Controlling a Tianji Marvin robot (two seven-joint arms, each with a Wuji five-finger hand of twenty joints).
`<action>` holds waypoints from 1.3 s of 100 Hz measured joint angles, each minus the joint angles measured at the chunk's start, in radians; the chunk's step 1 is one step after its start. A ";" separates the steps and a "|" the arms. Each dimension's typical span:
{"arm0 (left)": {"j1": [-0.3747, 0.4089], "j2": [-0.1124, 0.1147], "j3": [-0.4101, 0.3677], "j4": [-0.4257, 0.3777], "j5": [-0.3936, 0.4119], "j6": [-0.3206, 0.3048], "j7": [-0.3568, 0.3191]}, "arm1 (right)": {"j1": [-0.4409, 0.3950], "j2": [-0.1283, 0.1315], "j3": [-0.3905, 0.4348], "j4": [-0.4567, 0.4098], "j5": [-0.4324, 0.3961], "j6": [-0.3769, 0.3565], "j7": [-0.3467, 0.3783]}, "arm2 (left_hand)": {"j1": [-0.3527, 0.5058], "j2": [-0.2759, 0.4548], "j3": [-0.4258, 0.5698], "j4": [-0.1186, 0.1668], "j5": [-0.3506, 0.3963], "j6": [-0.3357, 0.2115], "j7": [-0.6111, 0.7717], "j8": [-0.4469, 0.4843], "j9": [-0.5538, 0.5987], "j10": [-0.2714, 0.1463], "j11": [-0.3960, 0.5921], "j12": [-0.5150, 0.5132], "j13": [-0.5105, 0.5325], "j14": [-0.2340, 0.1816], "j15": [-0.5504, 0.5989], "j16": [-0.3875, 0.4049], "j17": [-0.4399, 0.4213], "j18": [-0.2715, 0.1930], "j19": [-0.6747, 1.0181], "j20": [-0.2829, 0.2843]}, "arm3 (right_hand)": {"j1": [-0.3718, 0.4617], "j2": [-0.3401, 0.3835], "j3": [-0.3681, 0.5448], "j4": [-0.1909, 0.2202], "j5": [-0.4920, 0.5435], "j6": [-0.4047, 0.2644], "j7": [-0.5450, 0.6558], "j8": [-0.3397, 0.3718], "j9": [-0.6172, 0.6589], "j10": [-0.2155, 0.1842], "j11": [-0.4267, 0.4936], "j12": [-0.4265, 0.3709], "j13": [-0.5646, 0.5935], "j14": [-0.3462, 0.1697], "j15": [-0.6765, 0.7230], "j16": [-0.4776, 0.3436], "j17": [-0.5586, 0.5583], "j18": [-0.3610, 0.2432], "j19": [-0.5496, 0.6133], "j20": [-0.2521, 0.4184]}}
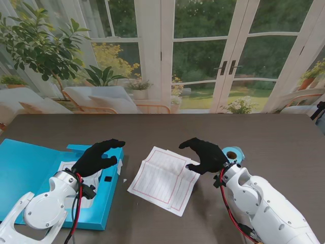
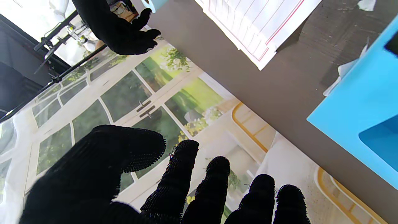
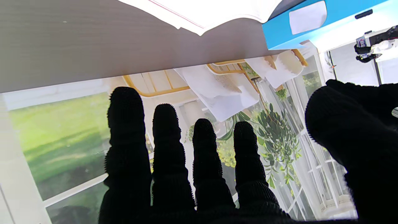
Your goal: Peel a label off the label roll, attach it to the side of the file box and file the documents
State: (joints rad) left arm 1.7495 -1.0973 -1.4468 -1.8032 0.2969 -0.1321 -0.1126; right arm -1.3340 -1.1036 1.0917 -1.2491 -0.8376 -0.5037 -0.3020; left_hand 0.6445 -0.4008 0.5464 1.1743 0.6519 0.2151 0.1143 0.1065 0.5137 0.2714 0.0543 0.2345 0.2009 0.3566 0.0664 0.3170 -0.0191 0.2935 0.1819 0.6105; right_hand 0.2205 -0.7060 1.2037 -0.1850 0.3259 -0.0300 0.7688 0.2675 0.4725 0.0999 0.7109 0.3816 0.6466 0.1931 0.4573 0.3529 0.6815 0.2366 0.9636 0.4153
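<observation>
The blue box (image 1: 35, 178) lies open on the table (image 1: 274, 137) at the left, a white label (image 3: 307, 17) stuck on its side; the papers (image 1: 165, 178) lie flat in the middle, just right of the box; the roll (image 1: 234, 152) sits behind the right hand (image 1: 203, 152). Both hands hold nothing, fingers apart; the left hand (image 1: 96, 157) hovers over the box's right edge, the right hand over the papers' right edge.

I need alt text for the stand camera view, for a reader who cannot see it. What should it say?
Two black-gloved robot hands hover open over a dark table: the left hand above an open blue file box, the right hand at the right edge of a lined document lying between them. A blue label roll sits just behind the right hand.
</observation>
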 measured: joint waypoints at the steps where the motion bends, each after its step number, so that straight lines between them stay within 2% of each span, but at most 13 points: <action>1: -0.001 0.000 0.002 0.002 0.000 -0.001 0.000 | 0.000 0.000 0.001 0.001 -0.002 -0.001 0.001 | 0.000 0.000 0.000 0.000 0.000 0.000 0.000 0.000 0.000 0.000 0.000 0.000 0.000 0.000 0.000 0.000 0.000 0.000 0.000 0.000 | 0.000 0.000 0.000 0.000 0.004 0.000 -0.001 0.000 0.000 0.000 0.000 0.000 0.000 0.000 0.000 0.000 0.000 0.000 0.000 0.000; 30: -0.036 0.001 0.054 0.039 -0.022 -0.012 -0.009 | -0.021 0.023 0.037 0.004 -0.086 -0.005 0.036 | 0.000 0.000 0.000 0.000 -0.001 0.000 -0.001 0.000 0.000 0.000 0.000 0.000 -0.002 -0.001 -0.002 0.000 -0.004 0.000 -0.011 0.000 | 0.000 -0.001 0.000 0.000 0.050 -0.013 0.013 0.002 -0.025 0.000 -0.017 0.000 -0.036 -0.003 -0.020 0.007 0.000 0.000 -0.012 0.002; 36: -0.044 0.001 0.062 0.049 -0.031 -0.018 -0.014 | -0.027 0.030 0.040 0.001 -0.098 0.008 0.046 | 0.000 0.000 0.000 0.000 -0.001 0.000 -0.001 0.000 0.000 -0.001 0.000 0.000 -0.014 -0.003 -0.004 0.000 -0.005 0.000 -0.012 0.000 | 0.000 -0.030 0.000 0.000 0.047 -0.013 0.010 0.003 -0.031 0.000 -0.012 0.000 -0.040 -0.004 -0.012 0.007 0.000 -0.001 -0.013 0.003; 44: -0.056 0.001 0.073 0.063 -0.056 -0.028 -0.020 | -0.039 0.039 0.041 -0.008 -0.105 0.054 0.068 | 0.000 0.000 0.000 0.000 -0.001 0.000 -0.001 0.001 0.000 -0.001 0.000 0.000 -0.016 -0.010 -0.004 0.000 -0.012 -0.002 -0.012 0.000 | 0.005 -0.078 0.004 0.000 0.017 -0.014 0.005 0.003 -0.051 0.000 -0.030 0.000 -0.051 -0.005 -0.022 0.005 0.000 -0.009 -0.020 0.005; 56: -0.069 0.001 0.083 0.076 -0.063 -0.038 -0.029 | -0.046 0.048 0.028 -0.003 -0.125 0.091 0.066 | 0.000 0.000 0.000 0.000 -0.002 0.000 -0.001 0.001 0.000 -0.001 0.000 0.000 -0.017 -0.011 -0.004 0.000 -0.013 -0.003 -0.012 -0.001 | 0.006 -0.153 0.025 0.000 -0.034 -0.025 0.048 0.017 -0.075 -0.006 0.003 0.029 -0.053 -0.017 -0.015 0.005 0.000 -0.011 -0.030 0.024; 70: -0.075 0.002 0.087 0.082 -0.077 -0.038 -0.049 | -0.049 0.051 0.007 0.012 -0.141 0.124 0.048 | 0.000 0.000 0.000 0.000 -0.002 0.000 -0.002 0.001 -0.006 -0.001 -0.002 0.000 -0.026 -0.012 -0.006 0.000 -0.013 -0.004 -0.013 -0.001 | 0.006 -0.166 0.029 -0.007 -0.067 -0.040 0.130 0.042 -0.087 -0.024 0.049 0.076 -0.061 -0.026 -0.013 0.001 0.000 -0.022 -0.032 0.026; 83: -0.076 0.003 0.088 0.082 -0.080 -0.038 -0.056 | -0.058 0.055 -0.011 0.010 -0.172 0.171 0.040 | 0.000 0.000 0.000 0.000 -0.002 0.000 -0.002 0.001 -0.006 -0.001 -0.002 0.000 -0.026 -0.013 -0.012 0.000 -0.014 -0.005 -0.013 -0.002 | 0.006 -0.214 0.038 -0.007 -0.077 -0.041 0.200 0.065 -0.087 -0.035 0.084 0.109 -0.061 -0.029 0.002 0.009 0.000 -0.023 -0.033 0.026; 99: -0.073 0.003 0.086 0.082 -0.082 -0.042 -0.055 | -0.075 0.056 -0.037 -0.010 -0.174 0.264 0.036 | 0.000 0.000 0.000 0.000 -0.002 0.000 -0.002 0.003 -0.006 -0.001 -0.002 0.000 -0.026 -0.013 -0.012 0.000 -0.014 -0.004 -0.013 -0.010 | 0.006 -0.214 0.048 -0.007 -0.077 -0.004 0.243 0.090 -0.087 -0.035 0.101 0.137 -0.061 -0.029 0.019 0.018 0.000 -0.025 -0.033 0.027; 110: -0.072 0.003 0.087 0.082 -0.093 -0.043 -0.055 | -0.086 0.055 -0.051 -0.024 -0.179 0.327 0.035 | 0.000 0.000 0.000 0.000 -0.002 0.000 -0.002 0.007 -0.006 -0.001 -0.002 0.000 -0.026 -0.013 -0.012 0.000 -0.014 -0.005 -0.013 -0.011 | 0.006 -0.214 0.048 -0.007 -0.076 -0.004 0.261 0.102 -0.084 -0.035 0.114 0.144 -0.061 -0.029 0.032 0.020 0.000 -0.025 -0.033 0.027; 124: -0.082 0.003 0.098 0.098 -0.111 -0.049 -0.057 | -0.089 0.046 -0.072 -0.023 -0.175 0.393 -0.018 | 0.000 0.000 0.000 0.000 -0.002 0.000 -0.002 0.007 -0.006 -0.001 -0.002 0.000 -0.026 -0.013 -0.012 0.000 -0.014 -0.005 -0.013 -0.011 | 0.006 -0.215 0.048 -0.007 -0.045 -0.015 0.274 0.111 -0.069 -0.036 0.144 0.153 -0.061 -0.029 0.040 0.020 0.000 -0.025 -0.033 0.027; 130: -0.087 0.003 0.102 0.103 -0.116 -0.051 -0.061 | -0.090 0.041 -0.080 -0.027 -0.163 0.427 -0.016 | 0.000 0.000 0.000 0.000 -0.002 0.000 -0.002 0.008 -0.006 -0.001 -0.002 0.000 -0.026 -0.013 -0.012 -0.008 -0.014 -0.005 -0.013 -0.011 | 0.006 -0.215 0.048 -0.007 -0.045 -0.015 0.274 0.111 -0.059 -0.036 0.126 0.153 -0.060 -0.029 0.044 0.020 0.000 -0.025 -0.033 0.027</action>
State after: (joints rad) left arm 1.6622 -1.0939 -1.3451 -1.6998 0.1804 -0.1827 -0.1739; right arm -1.4237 -1.0622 1.0114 -1.2761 -1.0005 -0.0769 -0.3181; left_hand 0.6445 -0.4008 0.5464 1.1743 0.6501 0.2151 0.1127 0.1140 0.5078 0.2701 0.0523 0.2345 0.1747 0.3437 0.0545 0.3095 -0.0334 0.2889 0.1686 0.5991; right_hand 0.2260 -0.9213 1.2516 -0.1924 0.2810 -0.0453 1.0433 0.3787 0.4139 0.0640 0.8366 0.5350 0.5863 0.1638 0.5013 0.3732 0.6818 0.2114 0.9309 0.4424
